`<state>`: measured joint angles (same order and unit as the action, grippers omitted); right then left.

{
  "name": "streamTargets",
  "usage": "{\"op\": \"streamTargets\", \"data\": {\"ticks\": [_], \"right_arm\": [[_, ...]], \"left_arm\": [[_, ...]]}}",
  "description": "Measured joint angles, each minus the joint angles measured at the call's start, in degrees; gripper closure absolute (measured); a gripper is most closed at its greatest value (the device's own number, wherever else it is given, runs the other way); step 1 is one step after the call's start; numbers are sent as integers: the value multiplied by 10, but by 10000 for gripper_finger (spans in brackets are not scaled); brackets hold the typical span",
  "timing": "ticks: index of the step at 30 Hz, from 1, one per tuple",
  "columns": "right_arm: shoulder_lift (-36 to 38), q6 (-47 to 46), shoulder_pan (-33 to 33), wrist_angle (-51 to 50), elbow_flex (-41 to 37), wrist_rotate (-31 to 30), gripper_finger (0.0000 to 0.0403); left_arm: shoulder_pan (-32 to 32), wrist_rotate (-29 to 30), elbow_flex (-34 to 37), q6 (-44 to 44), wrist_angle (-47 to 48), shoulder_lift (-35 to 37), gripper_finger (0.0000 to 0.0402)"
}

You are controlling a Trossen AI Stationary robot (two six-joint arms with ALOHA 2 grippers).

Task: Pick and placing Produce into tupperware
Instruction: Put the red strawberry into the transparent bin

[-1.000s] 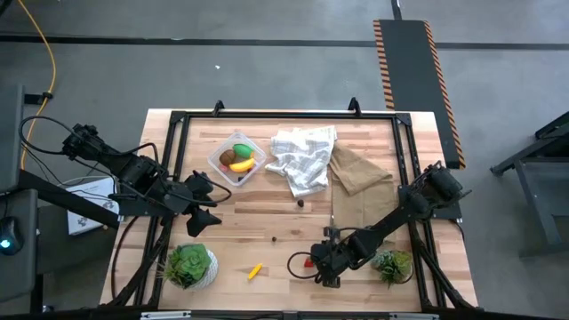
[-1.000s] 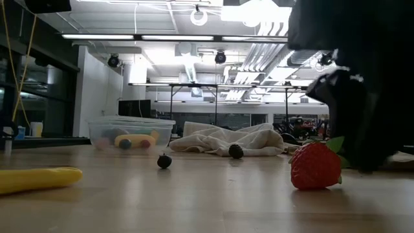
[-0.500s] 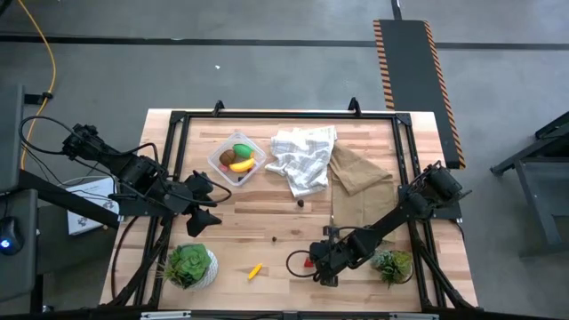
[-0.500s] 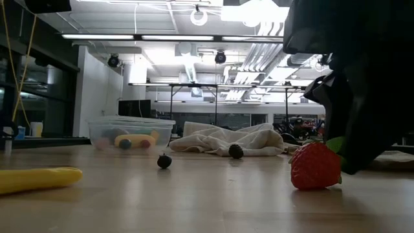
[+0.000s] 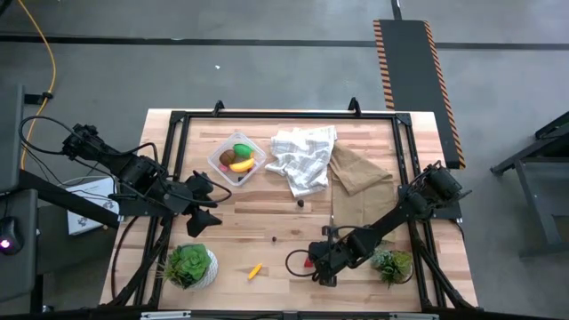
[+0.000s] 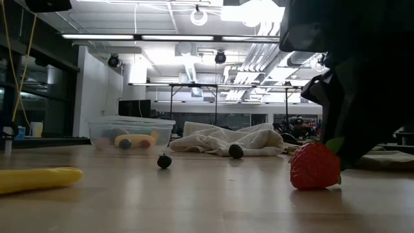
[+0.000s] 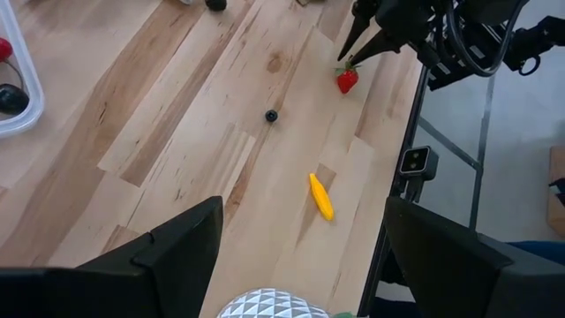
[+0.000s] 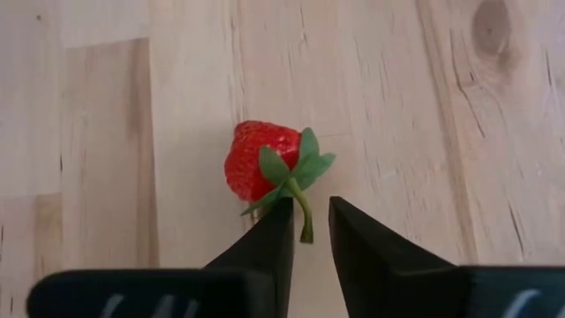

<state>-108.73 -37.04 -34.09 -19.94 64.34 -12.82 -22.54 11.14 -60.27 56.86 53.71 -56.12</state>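
A red strawberry [image 8: 256, 159] with green leaves and a stem lies on its side on the wooden table near the front edge [image 5: 308, 261] [image 6: 315, 166]. My right gripper [image 8: 311, 216] slants down over it, its fingers a narrow gap apart with the stem [image 8: 305, 221] between them. My left gripper [image 7: 300, 256] hangs open over the table's left side [image 5: 213, 203]. The clear tupperware [image 5: 237, 158] at the back left holds green, yellow and brown produce. A yellow banana piece [image 5: 255, 271] and two dark berries [image 5: 274, 238] [image 5: 300, 202] lie loose on the wood. My right gripper's fingers stand on either side of the strawberry's stem, coming from above at a slant. One fingertip [image 8: 278, 221] lies against the edge of a leaf in the wrist view. Whether it touches the leaf or the stem I cannot tell. The strawberry rests on the table.
Two leafy potted plants stand at the front, one left [image 5: 189, 265] and one right [image 5: 392, 265], the right one close beside my right arm. A white checked cloth [image 5: 302, 158] and a brown cloth [image 5: 358, 171] lie at the back. A black frame [image 5: 284, 114] runs round the table.
In the low view my right gripper's dark finger has drawn closer to the strawberry's green top. The strawberry lies where it was.
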Motion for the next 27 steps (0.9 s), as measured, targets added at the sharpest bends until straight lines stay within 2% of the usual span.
{"op": "streamTargets", "data": {"ticks": [15,27], "right_arm": [[0,-4,0,2,0,0,398],[0,-17,0,14,8,1,401]], "left_arm": [[0,0,0,6,-2,0,98],[0,-2,0,7,-4,0,98]]}}
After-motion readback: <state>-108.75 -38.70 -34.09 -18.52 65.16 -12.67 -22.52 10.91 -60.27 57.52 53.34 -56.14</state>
